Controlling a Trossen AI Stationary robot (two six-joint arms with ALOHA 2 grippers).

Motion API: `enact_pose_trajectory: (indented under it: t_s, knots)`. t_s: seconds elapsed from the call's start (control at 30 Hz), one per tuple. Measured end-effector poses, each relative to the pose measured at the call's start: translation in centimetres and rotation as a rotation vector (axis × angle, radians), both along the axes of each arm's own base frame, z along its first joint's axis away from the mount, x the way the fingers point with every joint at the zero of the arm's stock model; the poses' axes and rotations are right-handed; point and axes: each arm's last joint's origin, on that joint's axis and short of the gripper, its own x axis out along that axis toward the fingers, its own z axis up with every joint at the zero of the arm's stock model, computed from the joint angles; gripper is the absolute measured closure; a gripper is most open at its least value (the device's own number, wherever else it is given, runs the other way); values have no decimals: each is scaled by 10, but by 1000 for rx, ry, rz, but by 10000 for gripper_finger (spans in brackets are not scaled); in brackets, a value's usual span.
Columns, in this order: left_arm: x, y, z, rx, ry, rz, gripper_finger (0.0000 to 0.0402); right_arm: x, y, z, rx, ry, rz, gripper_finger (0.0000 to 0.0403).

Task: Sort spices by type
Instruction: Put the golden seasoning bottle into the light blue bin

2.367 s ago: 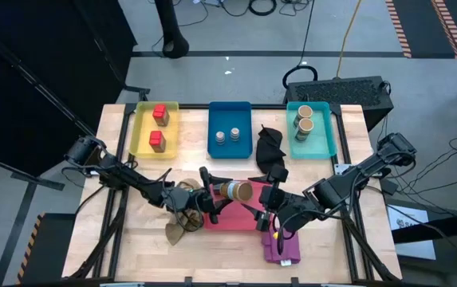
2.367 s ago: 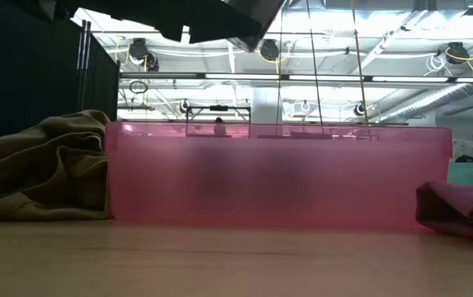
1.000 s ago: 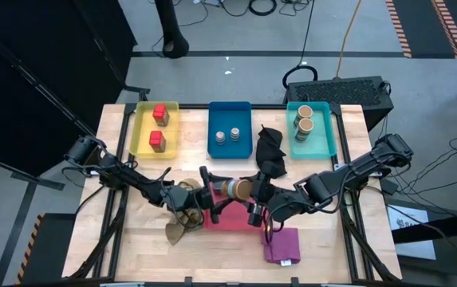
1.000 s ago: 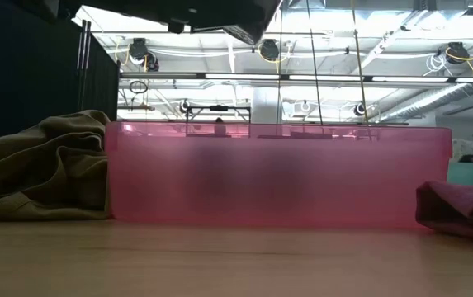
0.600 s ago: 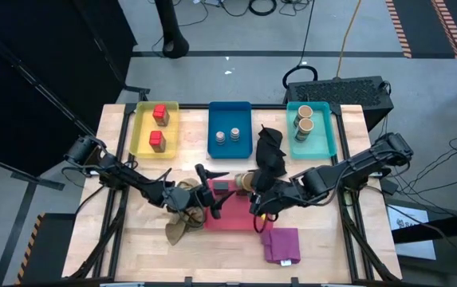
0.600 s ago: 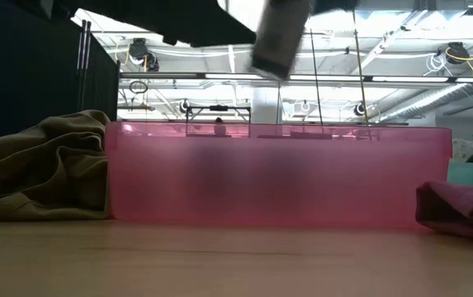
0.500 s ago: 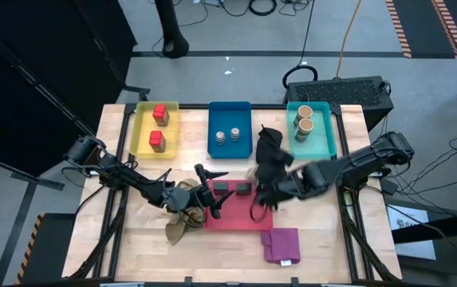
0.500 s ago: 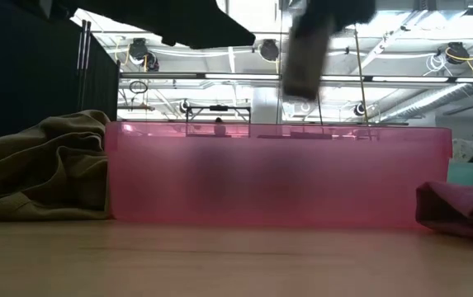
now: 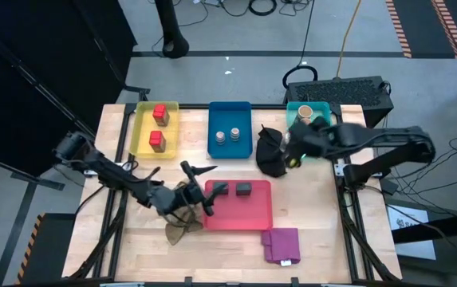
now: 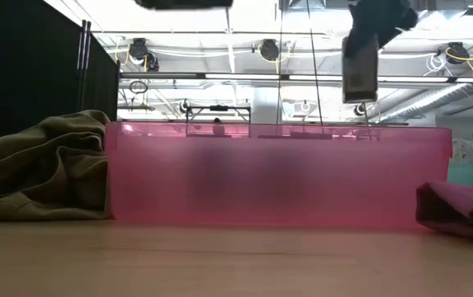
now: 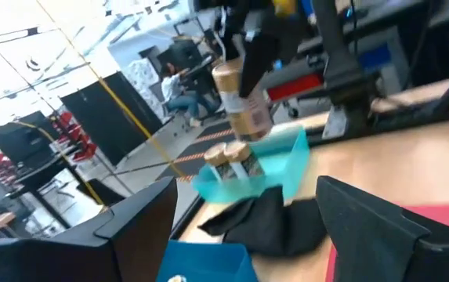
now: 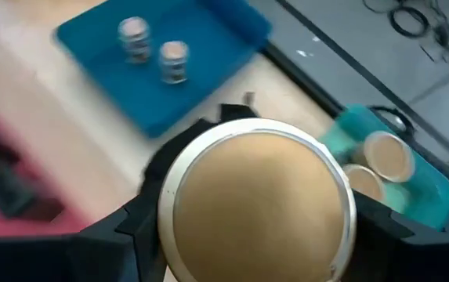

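My right gripper (image 9: 296, 143) is shut on a tan round jar (image 11: 244, 106), held in the air over the black cloth (image 9: 270, 155) beside the teal tray (image 9: 329, 143). The teal tray holds two more tan jars (image 12: 385, 155). My left gripper (image 9: 200, 169) stands open and empty at the left far corner of the pink tray (image 9: 240, 217). Two dark grey tins (image 9: 230, 189) lie in the pink tray. Two red cubes (image 9: 159, 127) sit in the yellow tray, and two silver tins (image 9: 227, 137) in the blue tray. My right gripper pinches the tan jar's round wall (image 12: 169, 211) between its two fingers, one on either side. The fingers slant down from above and run along the jar, whose round end (image 12: 255, 196) faces the wrist camera. The jar hangs clear below the gripper, nearly upright (image 10: 360, 66).
A beige cloth (image 9: 179, 219) lies bunched left of the pink tray, under my left arm. A purple cloth (image 9: 282, 245) lies near the front edge. A black post stands beyond the far edge. Bare wood shows at the near left and right.
My right gripper has carried the tan jar from over the pink tray toward the table's far right, tipping and rolling as it went, to beside the teal tray. The two dark tins in the pink tray now show. My left gripper has drawn back a little, still open.
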Motion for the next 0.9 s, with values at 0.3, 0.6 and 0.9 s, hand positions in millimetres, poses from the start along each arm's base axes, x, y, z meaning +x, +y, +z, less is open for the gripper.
enact_pose_trajectory:
  t_s: [0.3,0.6,0.9]
  knots:
    - [-38,-19,38,-43,-61,-122,91,-67,-21,-26,125,-215,-158,158]
    - [-57,-26,53,-56,-94,-176,91,-105,-25,-74,169,-325,-336,158]
    - [-54,-23,48,-42,-55,-159,91,-94,-36,-87,59,-213,-415,158]
